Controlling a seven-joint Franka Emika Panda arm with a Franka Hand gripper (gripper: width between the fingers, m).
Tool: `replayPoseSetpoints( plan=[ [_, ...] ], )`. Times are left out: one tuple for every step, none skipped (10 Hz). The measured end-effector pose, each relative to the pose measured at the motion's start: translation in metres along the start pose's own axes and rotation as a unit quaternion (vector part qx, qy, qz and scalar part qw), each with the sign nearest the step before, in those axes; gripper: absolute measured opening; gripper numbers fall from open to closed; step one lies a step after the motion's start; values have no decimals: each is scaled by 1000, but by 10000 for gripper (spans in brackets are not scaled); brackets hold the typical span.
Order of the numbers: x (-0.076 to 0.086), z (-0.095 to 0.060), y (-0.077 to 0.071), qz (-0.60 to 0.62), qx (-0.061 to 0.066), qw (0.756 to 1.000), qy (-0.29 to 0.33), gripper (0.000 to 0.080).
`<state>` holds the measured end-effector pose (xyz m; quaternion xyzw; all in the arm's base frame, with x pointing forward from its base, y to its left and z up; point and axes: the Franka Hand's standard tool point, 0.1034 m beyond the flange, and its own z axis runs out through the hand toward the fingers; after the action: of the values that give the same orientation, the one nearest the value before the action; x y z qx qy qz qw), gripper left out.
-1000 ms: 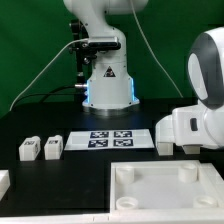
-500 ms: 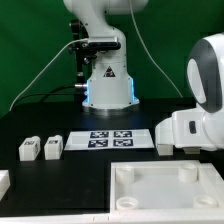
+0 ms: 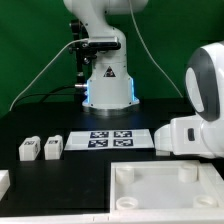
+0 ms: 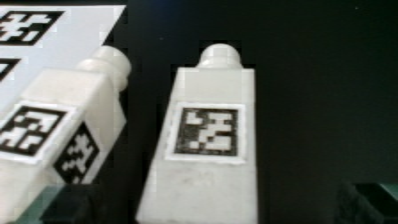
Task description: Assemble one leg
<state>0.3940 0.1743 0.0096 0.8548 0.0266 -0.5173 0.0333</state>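
In the wrist view a white leg (image 4: 210, 140) with a black-and-white tag and a peg at its far end lies on the black table, between my dark fingertips (image 4: 377, 202). My gripper (image 4: 214, 212) is open around it, with a gap showing on each side. A second tagged leg (image 4: 63, 120) lies close beside it. In the exterior view the arm's white wrist housing (image 3: 188, 135) hides my gripper and these legs. Two more legs (image 3: 28, 149) (image 3: 52, 146) stand at that view's left.
The marker board (image 3: 112, 139) lies mid-table, and its corner shows in the wrist view (image 4: 45, 25). The large white tabletop (image 3: 165, 186) with corner sockets lies in front of the arm. A white part (image 3: 3, 182) sits at the left edge. The robot base (image 3: 107, 80) stands behind.
The arm's white wrist housing has sunk lower and shifted slightly toward the exterior view's left. The legs, the marker board and the tabletop have not moved.
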Motion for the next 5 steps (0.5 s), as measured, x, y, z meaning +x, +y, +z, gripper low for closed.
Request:
replayPoseSetpoints(
  plan=[
    [-1,0,0,-1,-2,1000,-8,649],
    [0,0,0,-1,-1,1000,-6,636],
    [0,0,0,-1,-1,1000,-6,636],
    [0,0,0,-1,-1,1000,-7,468],
    [0,0,0,-2,-1,1000,-7,287]
  ],
)
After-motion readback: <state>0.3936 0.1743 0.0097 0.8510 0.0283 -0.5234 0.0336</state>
